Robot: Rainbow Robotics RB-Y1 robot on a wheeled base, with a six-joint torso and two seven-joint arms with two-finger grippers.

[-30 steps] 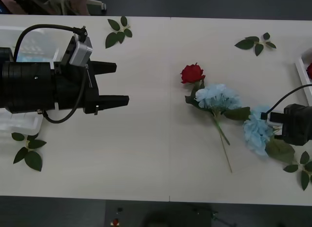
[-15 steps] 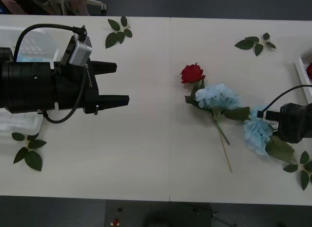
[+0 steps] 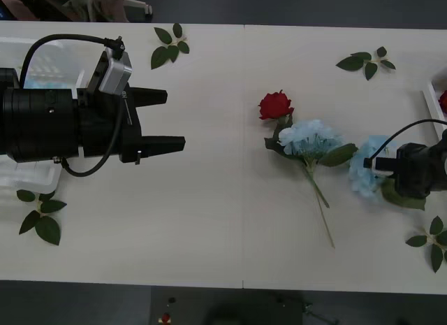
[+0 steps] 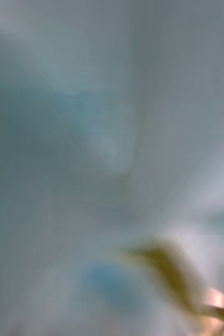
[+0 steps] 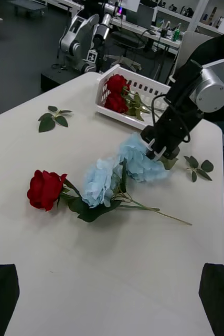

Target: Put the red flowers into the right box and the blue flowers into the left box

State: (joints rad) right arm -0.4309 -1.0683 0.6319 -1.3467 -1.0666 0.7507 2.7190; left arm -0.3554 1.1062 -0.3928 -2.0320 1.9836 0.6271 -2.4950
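The right hand, grip unclear, has dragged one blue flower toward the rose across the tabletop, while the open left hand stays put

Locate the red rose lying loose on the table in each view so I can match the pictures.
Front view: the red rose lies right of centre, just above a blue flower cluster.
Left wrist view: the same rose lies left of middle, bloom beside that blue cluster.
Right wrist view: too blurred to tell.
Shared landmark: the right gripper down on the second blue cluster.
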